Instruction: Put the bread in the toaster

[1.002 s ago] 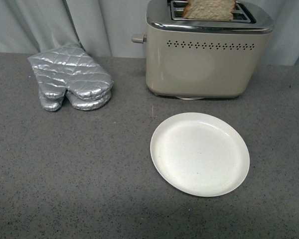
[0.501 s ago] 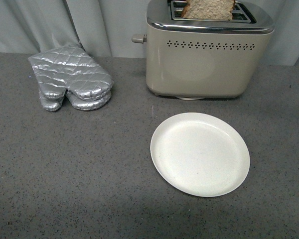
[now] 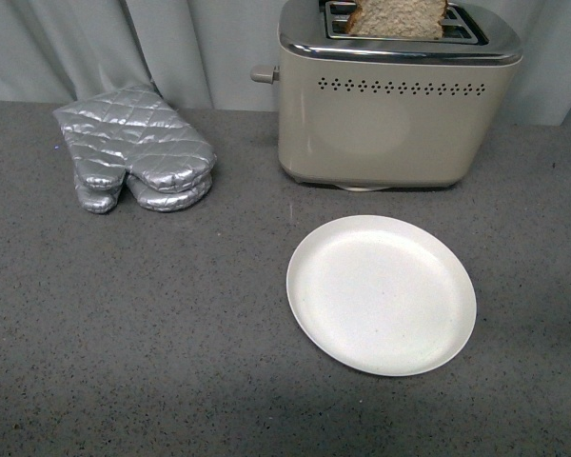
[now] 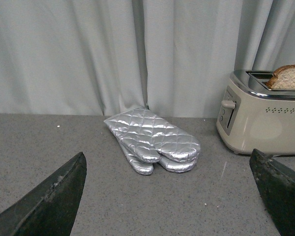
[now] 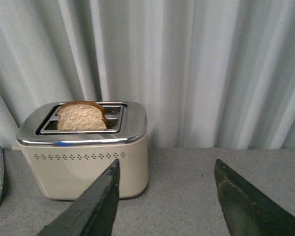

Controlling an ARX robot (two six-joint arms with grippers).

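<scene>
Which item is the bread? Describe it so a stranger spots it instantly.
Find the cream toaster at the back of the grey counter, behind the white plate. The bread stands in a top slot, the only brown, porous thing there.

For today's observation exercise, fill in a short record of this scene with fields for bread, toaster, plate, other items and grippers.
bread: light brown slice standing in a slot, top sticking out
toaster: cream-beige two-slot toaster with chrome top, at back of grey counter
plate: round white plate, nothing on it, in front of toaster
other items: silver quilted oven mitts, left of toaster
left gripper: open, holding nothing
right gripper: open, holding nothing
</scene>
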